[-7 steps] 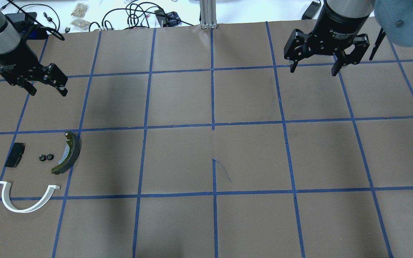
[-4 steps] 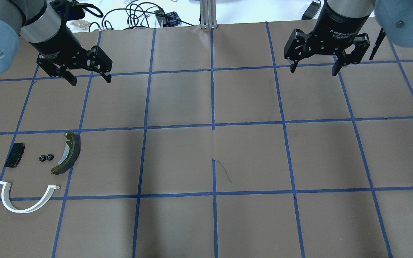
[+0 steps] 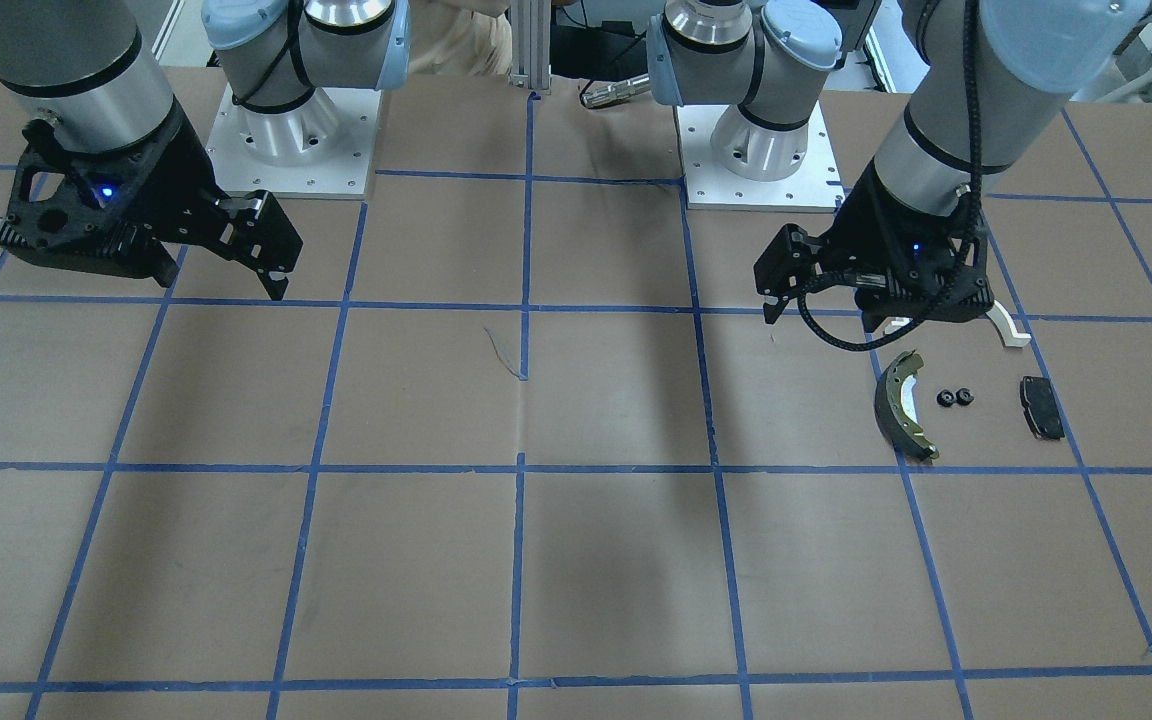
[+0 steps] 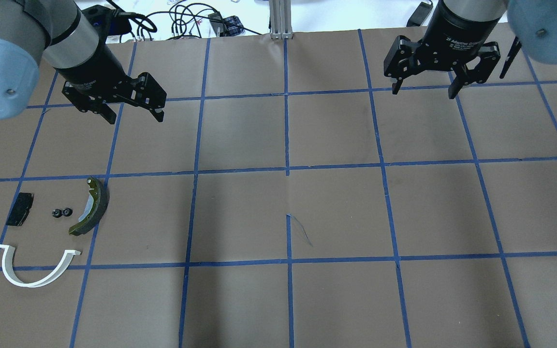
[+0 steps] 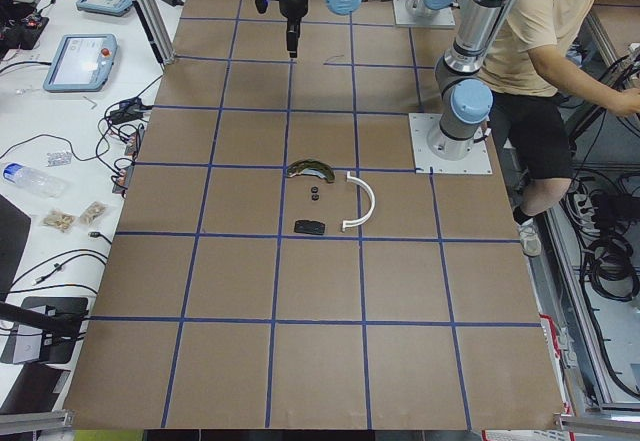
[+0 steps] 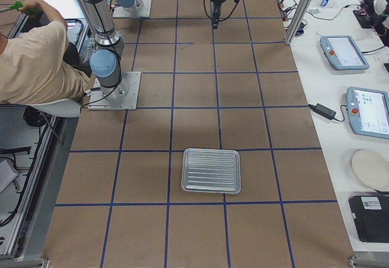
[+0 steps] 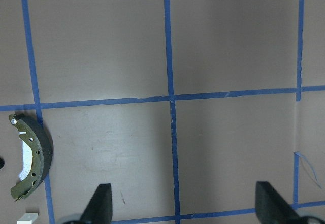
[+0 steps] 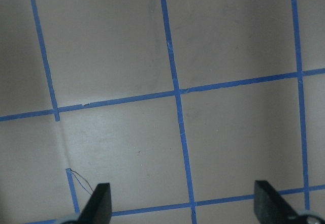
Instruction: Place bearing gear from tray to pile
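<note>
The bearing gear (image 4: 61, 212) was seen as two small black round pieces side by side on the brown paper of the table (image 4: 240, 135), on the robot's left side. It was set within the pile: a black pad (image 4: 20, 209) was found to one side of it and a curved olive-and-black brake shoe (image 4: 92, 208) to the other, neither touching it. A thin white arch (image 4: 31, 284) was laid just beside these, on the side nearer the robot's base. The tray (image 6: 211, 171), silvery and ribbed, was placed at the table's far right end, well apart from the pile; only its corner was caught at the edge of the overhead view.

The left gripper (image 4: 136, 116) was held above the table, released, its fingers spread wide with nothing grasped between them. It was kept apart from the pile, farther out from the robot than the parts. In the left wrist view the two fingertips (image 7: 101, 203) were shown at the bottom corners, with the brake shoe at the left edge and bare paper between.

The right gripper (image 4: 423, 92) was likewise held released over the right half of the table, its fingers spread and nothing gripped. Only taped paper was seen below it in the right wrist view.

A seated person (image 5: 530, 51) was seen behind the robot's bases in the side views.
</note>
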